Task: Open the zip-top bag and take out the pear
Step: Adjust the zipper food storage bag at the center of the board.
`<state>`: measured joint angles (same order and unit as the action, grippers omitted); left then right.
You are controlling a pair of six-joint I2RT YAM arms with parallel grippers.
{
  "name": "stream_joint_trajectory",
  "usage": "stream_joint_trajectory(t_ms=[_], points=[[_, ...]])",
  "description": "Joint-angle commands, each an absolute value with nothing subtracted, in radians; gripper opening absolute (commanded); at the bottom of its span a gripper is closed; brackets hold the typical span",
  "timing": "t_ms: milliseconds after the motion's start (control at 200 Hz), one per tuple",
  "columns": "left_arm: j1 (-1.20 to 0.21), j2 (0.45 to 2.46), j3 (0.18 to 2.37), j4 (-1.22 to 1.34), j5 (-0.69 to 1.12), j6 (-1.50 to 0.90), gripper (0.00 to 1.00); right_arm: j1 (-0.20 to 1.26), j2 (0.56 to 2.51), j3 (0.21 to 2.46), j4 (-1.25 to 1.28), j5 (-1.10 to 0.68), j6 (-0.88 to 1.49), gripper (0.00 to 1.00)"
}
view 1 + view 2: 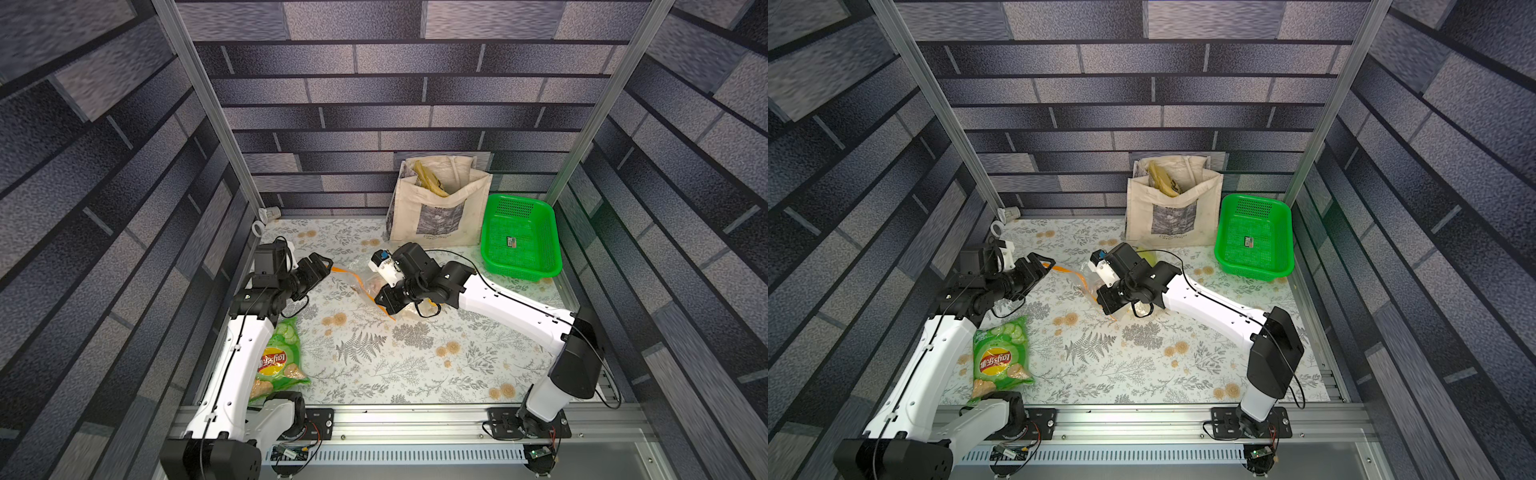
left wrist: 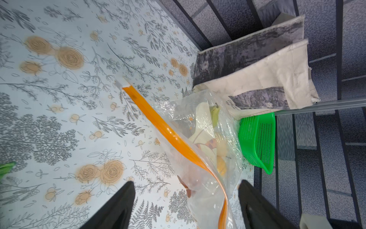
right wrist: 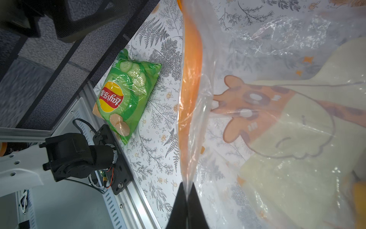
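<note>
Right wrist view, right gripper (image 3: pixel 186 187): black jaws pinched together on the film of the large crinkly clear plastic zip-top bag (image 3: pixel 257 49), beside its orange zip strip (image 3: pixel 191 79).
Left gripper (image 2: pixel 186 182): jaws wide apart, the strip running between them.
Zip-top bag: mid-table on the floral tablecloth (image 1: pixel 374 353), between both grippers.
Pear (image 2: pixel 215 115): yellow-green, inside the bag.

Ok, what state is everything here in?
zip-top bag: zip looks closed
pear: inside the zip-top bag
left end effector: open
right end effector: shut on the zip-top bag
tote bag: upright, mouth open
green basket: upright, nearly empty
crisp packet: lying flat
</note>
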<state>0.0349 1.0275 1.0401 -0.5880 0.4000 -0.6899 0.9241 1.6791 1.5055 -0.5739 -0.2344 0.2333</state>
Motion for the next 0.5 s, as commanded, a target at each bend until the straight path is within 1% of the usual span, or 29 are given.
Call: stream_joint_trajectory(t_ms=[0,90,200,331,381,456,496], points=[[0.110,1.029,1.056,-0.677,0.476,-0.631,0.88,0.903,1.647,1.486,-0.534,-0.267,0.247,0.00],[0.175,1.045,1.008,-0.618,0.557,-0.673,0.89,0.897,1.646,1.473,-0.516,-0.320,0.249,0.00],[0.240,1.045,0.953,-0.517,0.609,-0.724,0.89,0.889,1.630,1.435,-0.479,-0.374,0.272,0.00],[0.321,1.065,0.928,-0.500,0.631,-0.718,0.86,0.863,1.591,1.375,-0.419,-0.409,0.331,0.00],[0.359,1.076,0.910,-0.495,0.639,-0.721,0.81,0.855,1.574,1.359,-0.408,-0.417,0.347,0.00],[0.400,1.098,0.870,-0.441,0.671,-0.730,0.69,0.843,1.554,1.340,-0.396,-0.430,0.360,0.00],[0.409,1.115,0.855,-0.410,0.687,-0.730,0.65,0.837,1.543,1.333,-0.394,-0.438,0.365,0.00]])
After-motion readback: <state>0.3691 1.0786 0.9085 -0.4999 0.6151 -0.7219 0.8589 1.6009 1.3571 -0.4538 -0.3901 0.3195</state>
